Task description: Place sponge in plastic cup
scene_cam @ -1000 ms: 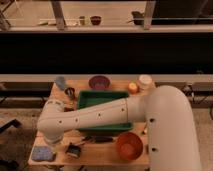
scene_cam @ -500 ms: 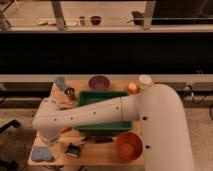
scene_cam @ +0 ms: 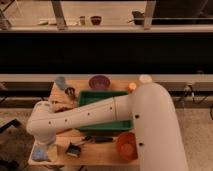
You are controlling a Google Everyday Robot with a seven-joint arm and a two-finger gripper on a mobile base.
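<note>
The sponge (scene_cam: 44, 154) is a blue-grey pad lying at the table's front left corner. The plastic cup (scene_cam: 61, 82) is a pale blue tumbler standing upright at the back left of the table. My white arm reaches across the table from the right, bends at the left edge and points down at the sponge. The gripper (scene_cam: 44, 147) is right over the sponge, still well above its top. The arm hides the middle of the table.
A dark metal cup (scene_cam: 70, 92) stands just in front of the plastic cup. There is a purple bowl (scene_cam: 99, 82) at the back, a green tray (scene_cam: 98, 96) mid-table, an orange bowl (scene_cam: 127, 145) front right, a white container (scene_cam: 145, 78) back right, and a small dark object (scene_cam: 74, 150) beside the sponge.
The arm has swung further left, bringing the gripper over the sponge at the front left corner. The sponge and the cup have not moved.
</note>
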